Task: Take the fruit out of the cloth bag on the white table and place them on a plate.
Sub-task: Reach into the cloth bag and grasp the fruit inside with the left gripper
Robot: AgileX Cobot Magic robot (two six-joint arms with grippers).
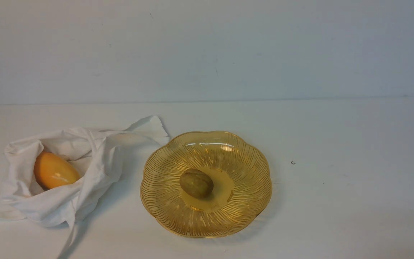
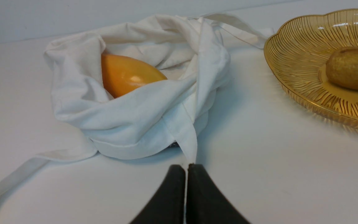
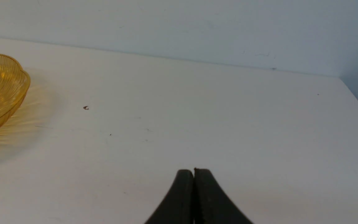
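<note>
The mango lies in the open cloth bag on the table, at nine o'clock from the plate, long axis ten-to-four; the left pincer, clenched empty, faces it just short of the bag, nearer than the clenched right pincer

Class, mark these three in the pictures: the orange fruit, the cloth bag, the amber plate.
orange fruit (image 1: 54, 174): front view, middle of its glossy skin.
cloth bag (image 2: 141, 124): left wrist view, its front fold.
amber plate (image 1: 250, 172): front view, its ribbed right-hand wall.
</note>
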